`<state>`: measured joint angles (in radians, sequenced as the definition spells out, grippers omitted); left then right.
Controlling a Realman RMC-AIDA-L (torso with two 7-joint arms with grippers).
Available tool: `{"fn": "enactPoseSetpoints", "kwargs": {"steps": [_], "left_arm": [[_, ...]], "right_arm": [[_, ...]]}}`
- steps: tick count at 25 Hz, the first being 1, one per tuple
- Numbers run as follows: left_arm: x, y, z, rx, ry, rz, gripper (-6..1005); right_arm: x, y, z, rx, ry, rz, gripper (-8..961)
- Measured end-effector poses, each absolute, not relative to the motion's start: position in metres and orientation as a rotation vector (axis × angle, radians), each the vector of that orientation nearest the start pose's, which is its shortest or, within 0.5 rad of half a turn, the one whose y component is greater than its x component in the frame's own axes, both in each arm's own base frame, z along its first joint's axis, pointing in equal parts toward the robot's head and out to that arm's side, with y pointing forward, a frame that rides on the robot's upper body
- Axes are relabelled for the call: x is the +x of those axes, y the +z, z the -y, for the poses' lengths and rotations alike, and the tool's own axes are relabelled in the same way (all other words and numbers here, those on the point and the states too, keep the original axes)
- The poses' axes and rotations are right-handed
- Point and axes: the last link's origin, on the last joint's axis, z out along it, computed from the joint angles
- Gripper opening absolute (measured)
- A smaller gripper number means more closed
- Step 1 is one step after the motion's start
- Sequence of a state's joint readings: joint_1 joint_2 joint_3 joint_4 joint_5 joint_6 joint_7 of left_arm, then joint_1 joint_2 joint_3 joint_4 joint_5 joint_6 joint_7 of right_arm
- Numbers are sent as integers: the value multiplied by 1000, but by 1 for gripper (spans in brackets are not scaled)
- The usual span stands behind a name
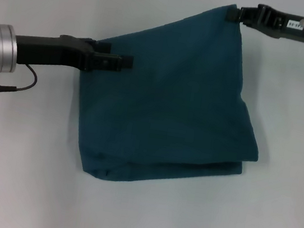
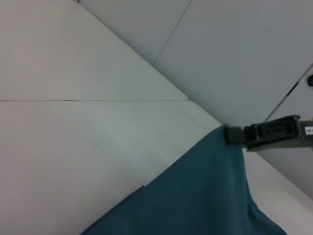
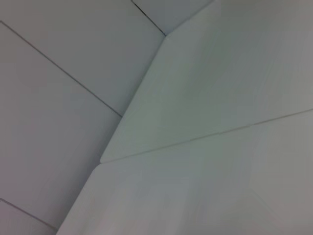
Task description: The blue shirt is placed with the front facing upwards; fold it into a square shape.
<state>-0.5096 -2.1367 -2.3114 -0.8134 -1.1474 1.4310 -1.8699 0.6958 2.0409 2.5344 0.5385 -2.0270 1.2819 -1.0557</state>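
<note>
Blue shirt (image 1: 170,105) — already doubled into a thick, roughly rectangular bundle, plain cloth uppermost, no lettering showing. Lies on the pale table (image 1: 13,174) around the middle of the head view, lower folded edge resting toward 6 o'clock, upper layer lifted at one corner.

Left gripper (image 1: 117,62) at about 9 o'clock of the bundle, reaching in from the side, fingers open at the upper-left corner of the top layer. Right gripper (image 1: 234,13) at about 1 o'clock, pinching the far corner tight; also seen in the left wrist view (image 2: 229,134), clamped on the cloth's peak. Right wrist view: only table and wall, no cloth.

Judged step: carrying a held edge over for a further fold, well into the task but not finished, since the outline looks skewed rather than square.

Next move probably calls for the right fingers opening to let their corner fall onto the bundle, then pulling away, while the left gripper stays open and still. Risk: uneven tension dragging the lower layers askew.
</note>
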Motion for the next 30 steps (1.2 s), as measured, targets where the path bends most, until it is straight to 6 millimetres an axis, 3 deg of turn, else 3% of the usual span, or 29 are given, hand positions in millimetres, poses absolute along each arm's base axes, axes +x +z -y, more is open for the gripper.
{"fn": "enactPoseSetpoints", "kwargs": {"steps": [10,23,30], "left_arm": [[-242,-14,-344,-2610,-660,1133,903],[-242,-15,-343,-2612,-658,1136,903],[-243,-16,-342,-2611,-661,1143,903]], "right_arm": [[245,9,-403,-2266,797,-1520,52],[267,-4,-389,-2228,743,-1573,94],[280,10,-381,-2178,851,-1501,145]]}}
